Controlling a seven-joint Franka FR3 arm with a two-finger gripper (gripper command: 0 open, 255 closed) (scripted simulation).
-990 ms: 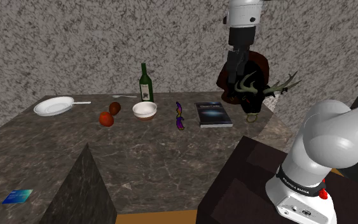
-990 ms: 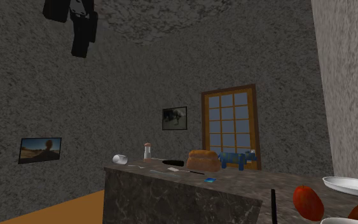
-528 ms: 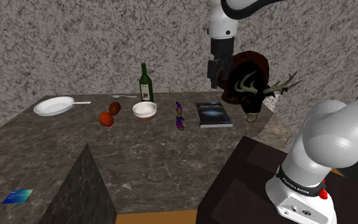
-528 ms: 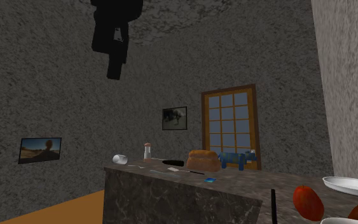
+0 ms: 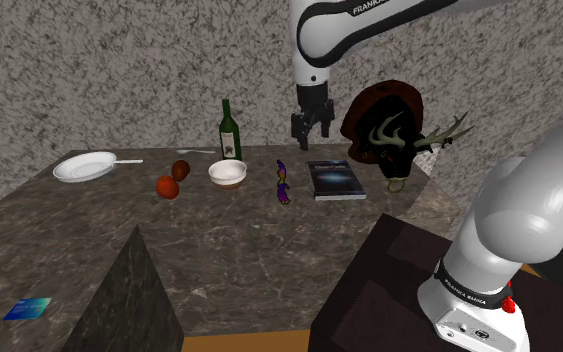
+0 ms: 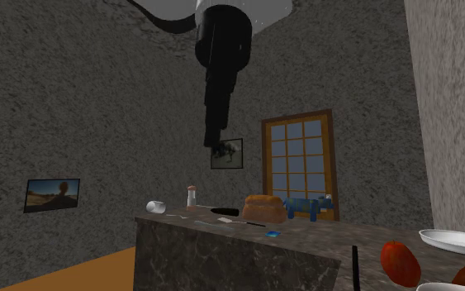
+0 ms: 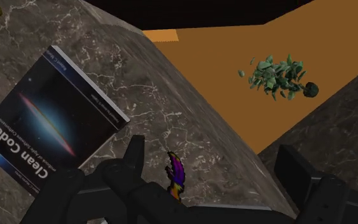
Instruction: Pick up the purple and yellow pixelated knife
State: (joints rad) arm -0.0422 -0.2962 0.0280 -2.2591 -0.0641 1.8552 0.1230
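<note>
The all-black two-finger gripper [image 5: 309, 133] hangs above the far part of the dark marbled stone counter [image 5: 249, 245], its jaws spread wide and holding nothing. The purple and yellow pixelated knife [image 5: 283, 183] lies flat on the counter below. A white bowl [image 5: 227, 173] sits to the knife's left and a dark galaxy-cover book [image 5: 335, 179] to its right, neither touching it.

You can read "Clean Code" in white letters on the dark cover of the book [image 7: 44, 124] lying on the bench [image 7: 171, 108]; the smaller line along its edge is too fine to read. The arm [image 5: 341, 25] has "FRANKA" on its white upper link, and the dark band [image 5: 466, 290] near its base also carries "FRANKA".
</note>
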